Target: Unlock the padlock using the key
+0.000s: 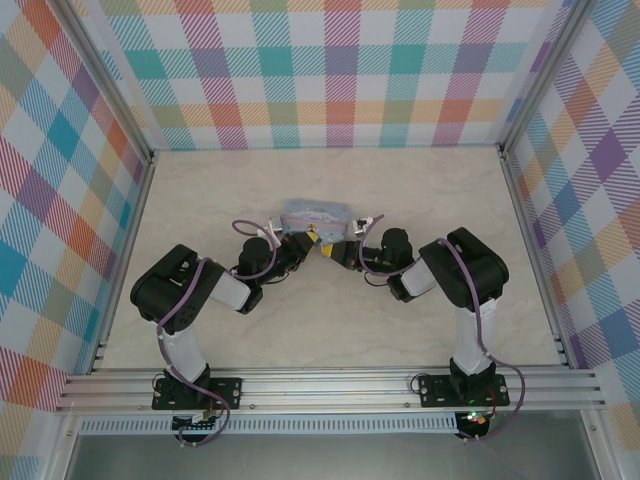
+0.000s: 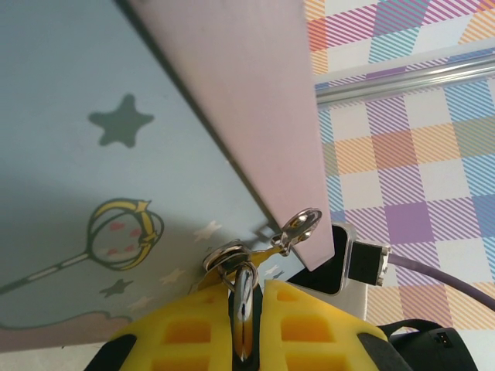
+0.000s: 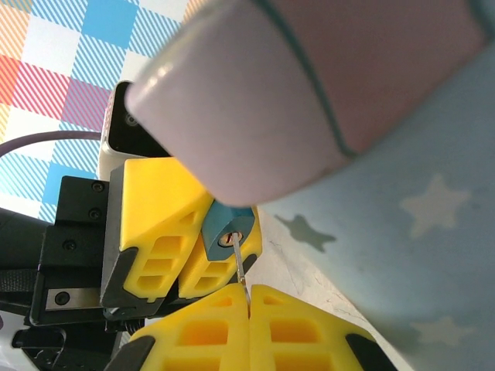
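Both my end effectors are pinched shut. My right end effector grips the thin key, so its tip points at the little hole in the blue padlock. My left end effector holds the padlock steady against the tin, so it cannot swing away. I think the tip is just touching the hole, but it is hard to see.

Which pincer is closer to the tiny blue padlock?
Left. The left pincer is shut on the padlock, touching it. The right pincer sits a little away, pinching the key, whose tip reaches the padlock's keyhole.
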Robot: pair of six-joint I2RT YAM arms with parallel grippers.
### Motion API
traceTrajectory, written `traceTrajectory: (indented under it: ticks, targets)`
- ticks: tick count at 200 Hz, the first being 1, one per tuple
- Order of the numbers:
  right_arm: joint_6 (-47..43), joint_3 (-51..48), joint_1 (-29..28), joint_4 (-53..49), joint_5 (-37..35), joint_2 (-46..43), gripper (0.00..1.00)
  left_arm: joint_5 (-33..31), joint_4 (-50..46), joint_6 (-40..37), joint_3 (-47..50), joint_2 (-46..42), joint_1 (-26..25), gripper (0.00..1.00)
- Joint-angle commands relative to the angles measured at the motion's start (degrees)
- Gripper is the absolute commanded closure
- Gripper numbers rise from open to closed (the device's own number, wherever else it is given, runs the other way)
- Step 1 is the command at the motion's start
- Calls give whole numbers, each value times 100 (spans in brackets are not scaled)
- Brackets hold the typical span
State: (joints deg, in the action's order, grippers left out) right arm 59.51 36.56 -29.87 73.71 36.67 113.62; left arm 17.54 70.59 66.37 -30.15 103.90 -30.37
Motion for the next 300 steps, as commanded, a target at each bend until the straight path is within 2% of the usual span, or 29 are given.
traceTrajectory:
  ticks: [1, 117, 217, 300]
  targets:
    - [-146, 181, -23, 144, -69, -213, 98, 905, 357, -171, 26, 14, -347, 100]
    - [-435, -85, 427, -201, 15, -765, 98, 1591, -1, -667, 86, -81, -329, 100]
    - [-378, -188, 439, -524, 30, -968, 98, 1352, -263, -1035, 12, -83, -329, 100]
    - [-400, -139, 345, -639, -16, -919, 98, 1376, -240, -944, -83, -58, -329, 100]
